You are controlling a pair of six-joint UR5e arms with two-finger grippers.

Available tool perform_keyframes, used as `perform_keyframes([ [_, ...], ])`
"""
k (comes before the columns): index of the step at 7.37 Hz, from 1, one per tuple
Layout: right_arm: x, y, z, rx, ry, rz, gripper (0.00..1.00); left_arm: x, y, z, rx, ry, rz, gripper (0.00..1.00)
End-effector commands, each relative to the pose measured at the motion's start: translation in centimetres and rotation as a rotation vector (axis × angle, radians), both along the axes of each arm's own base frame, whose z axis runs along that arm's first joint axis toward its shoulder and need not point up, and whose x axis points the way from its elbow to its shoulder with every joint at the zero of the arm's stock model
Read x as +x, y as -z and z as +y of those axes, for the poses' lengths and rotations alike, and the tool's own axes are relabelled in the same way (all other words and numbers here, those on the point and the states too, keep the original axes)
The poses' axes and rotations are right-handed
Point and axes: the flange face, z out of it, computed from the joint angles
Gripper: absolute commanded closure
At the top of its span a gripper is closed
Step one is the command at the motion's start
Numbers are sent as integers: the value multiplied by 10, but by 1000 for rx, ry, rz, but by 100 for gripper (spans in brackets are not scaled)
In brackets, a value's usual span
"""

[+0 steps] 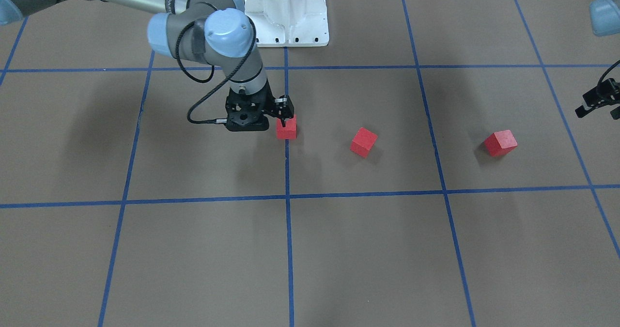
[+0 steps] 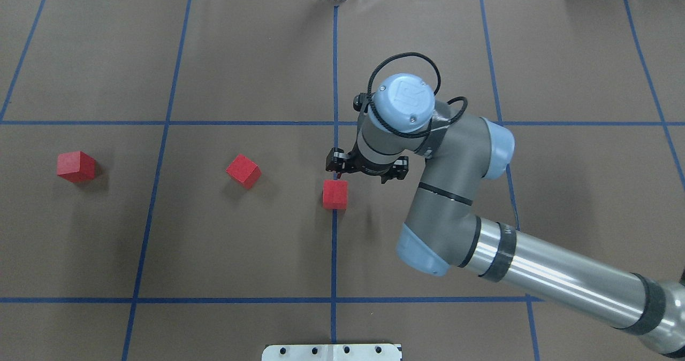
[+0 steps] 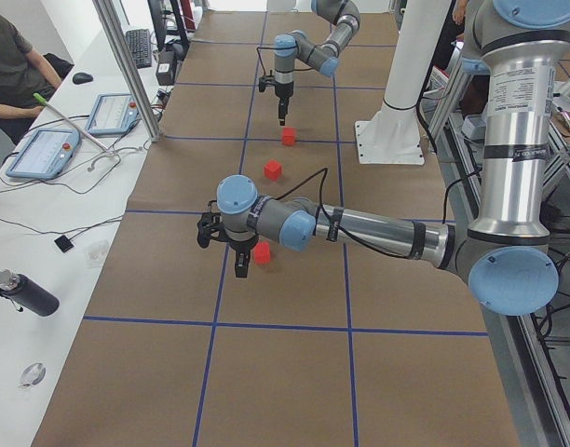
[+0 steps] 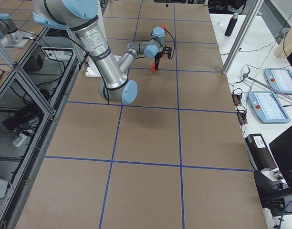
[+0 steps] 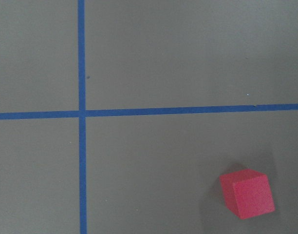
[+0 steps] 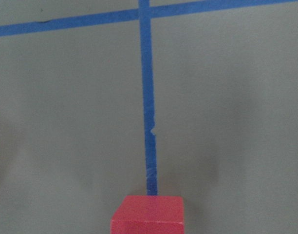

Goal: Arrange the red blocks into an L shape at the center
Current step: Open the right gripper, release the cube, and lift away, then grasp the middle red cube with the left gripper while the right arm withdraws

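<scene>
Overhead exterior shows the center block (image 2: 335, 194) set square on the center line (image 2: 334, 254) of the counter (image 2: 428, 40), with the mid block (image 2: 243, 171) well apart on the robot's left and the outer block (image 2: 76, 167) farther out. All three are seen resting on the counter, so no L has been formed yet.

The right hand (image 1: 285, 118) is held above and to one side of the center block, one fingertip overlapping its top in the front-facing view. The block is neither clamped nor straddled. The left hand (image 1: 599, 108) is cut by the frame edge. No block is carried by it, and its fingers are open.

Trouble is judged likeliest at the center. The placed block could be dragged or twisted off the line by an uneven lift, or knocked when a neighbour is set against it. The mid block lies turned against the grid, so a gapped L could result if it is not squared. Both arms working the center could clash.

Bare counter is left all round the center block, and the base plate (image 2: 332, 352) is well apart.
</scene>
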Motion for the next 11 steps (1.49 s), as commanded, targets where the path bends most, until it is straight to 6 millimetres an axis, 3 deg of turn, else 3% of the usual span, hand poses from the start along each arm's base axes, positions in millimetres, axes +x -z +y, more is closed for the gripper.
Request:
perform_keyframes([
  [1,94,-56,-21,26,23,-1,0,111,79,-14,-136,60,97,0],
  [2,115,-84,-28,43,44,22,0,160,123,-16,-93,57,100,0],
  [4,140,-127,-34,69,68,76,0,243,179,6,93,30,52,1],
  [5,141,-128,-35,69,66,79,0,285,217,17,163,-17,79,10],
  [6,143,-132,-38,65,60,84,0,316,230,36,247,-85,76,7],
  [7,146,-136,-39,62,56,91,0,324,229,38,386,-144,31,15],
  [8,146,-139,-39,58,54,95,0,339,227,48,476,-201,0,16],
  [11,152,-144,-43,52,45,101,0,389,218,63,499,-286,-24,11],
])
